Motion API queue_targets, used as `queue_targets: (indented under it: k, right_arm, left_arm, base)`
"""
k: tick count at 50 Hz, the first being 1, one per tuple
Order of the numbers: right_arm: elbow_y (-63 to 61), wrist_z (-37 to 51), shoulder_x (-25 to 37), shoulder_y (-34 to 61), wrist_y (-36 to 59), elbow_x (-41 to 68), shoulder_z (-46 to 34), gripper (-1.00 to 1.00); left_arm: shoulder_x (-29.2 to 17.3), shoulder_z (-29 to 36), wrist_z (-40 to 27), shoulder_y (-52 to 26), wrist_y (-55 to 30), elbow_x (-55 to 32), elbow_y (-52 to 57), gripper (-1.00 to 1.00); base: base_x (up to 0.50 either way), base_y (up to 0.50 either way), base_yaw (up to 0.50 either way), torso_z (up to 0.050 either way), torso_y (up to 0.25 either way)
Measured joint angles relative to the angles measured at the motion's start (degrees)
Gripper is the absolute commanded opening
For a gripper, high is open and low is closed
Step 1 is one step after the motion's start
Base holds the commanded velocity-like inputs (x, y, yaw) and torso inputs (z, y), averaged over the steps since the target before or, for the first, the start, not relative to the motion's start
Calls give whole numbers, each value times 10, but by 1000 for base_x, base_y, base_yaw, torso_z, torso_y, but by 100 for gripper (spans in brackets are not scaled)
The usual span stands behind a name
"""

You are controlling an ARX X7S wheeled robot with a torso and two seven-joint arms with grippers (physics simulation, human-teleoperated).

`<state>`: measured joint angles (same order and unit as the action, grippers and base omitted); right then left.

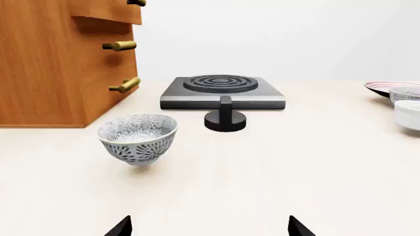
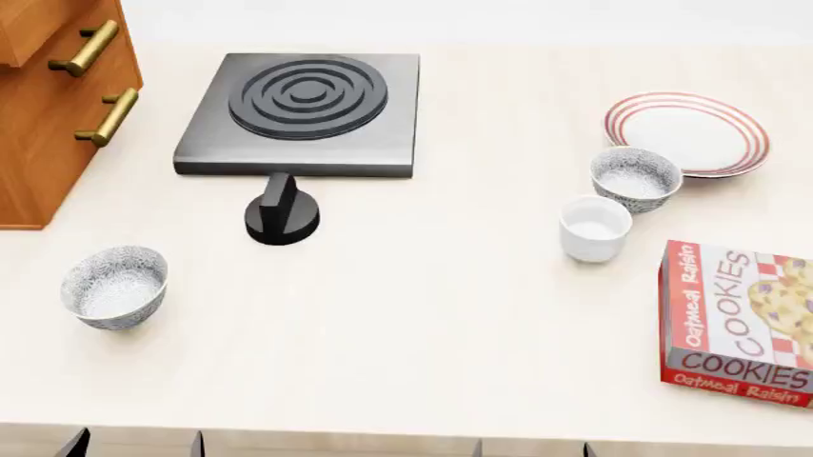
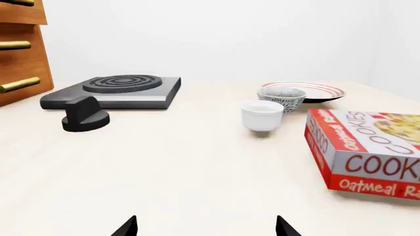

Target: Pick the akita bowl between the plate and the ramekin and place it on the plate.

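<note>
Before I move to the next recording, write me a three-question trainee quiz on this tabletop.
1. True or false: the akita bowl to be picked already sits on the plate.
2. Which stands nearest the cookie box? A) ramekin B) stove knob C) second speckled bowl
3. Fill in: the burner lies between the wooden drawer cabinet and the ____.

Key: 1 false, it stands beside the plate on the table. 2 A. 3 plate.
</note>
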<state>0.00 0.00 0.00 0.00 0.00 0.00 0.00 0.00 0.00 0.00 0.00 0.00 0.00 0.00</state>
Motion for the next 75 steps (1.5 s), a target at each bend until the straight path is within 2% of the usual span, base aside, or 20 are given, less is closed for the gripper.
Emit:
queue_targets:
  k: [46, 62, 75]
  right_arm:
    - [-17, 63, 40, 0, 29, 34, -49, 100]
    - [-124, 77, 61, -5, 114, 43, -68, 100]
    - [-225, 81, 79, 24, 210, 58, -78, 100]
  left_arm:
    - [-60, 63, -101, -22, -20, -45, -15, 100]
    - [-80, 32, -131, -68, -88, -82, 10, 100]
    - [-99, -7, -159, -117, -112, -101, -20, 100]
  base:
    - [0, 0, 0, 0, 0]
    - [0, 0, 0, 0, 0]
    - [0, 0, 0, 0, 0]
